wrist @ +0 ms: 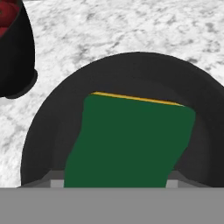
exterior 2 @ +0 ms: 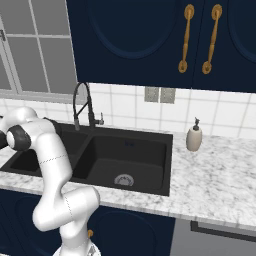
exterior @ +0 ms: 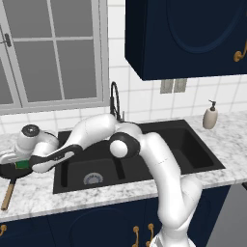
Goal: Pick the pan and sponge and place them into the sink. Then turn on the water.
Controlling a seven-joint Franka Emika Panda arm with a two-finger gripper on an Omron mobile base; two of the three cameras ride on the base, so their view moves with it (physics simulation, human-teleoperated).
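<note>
The sponge [wrist: 131, 140] lies green side up inside the pan [wrist: 131, 70], with a thin yellow edge showing along its far side. In the hand view the gripper [wrist: 113, 181] stands right over it, one fingertip at each long side of the sponge. The jaws are apart by about the sponge's width. Whether they press on it or merely flank it I cannot tell.

In the left base view the gripper [exterior: 16, 163] is down at the pan [exterior: 9, 171], and a bit of the sponge [exterior: 21, 165] shows green under the hand. The pan sits on the marble table [exterior: 34, 193], left of the sink [exterior: 193, 144], its wooden handle [exterior: 6, 196] pointing toward the front edge. A dark round vessel with red inside [wrist: 15, 48] stands on the table just beside the pan.

The black sink has two basins, each with a silver drain [exterior: 93, 178]. The coiled black faucet [exterior: 114, 99] rises behind the divider. A beige soap dispenser [exterior: 210, 116] stands on the table at the sink's right rear corner. In the right base view the sink [exterior 2: 125, 150], faucet [exterior 2: 82, 102] and dispenser [exterior 2: 194, 136] appear again.
</note>
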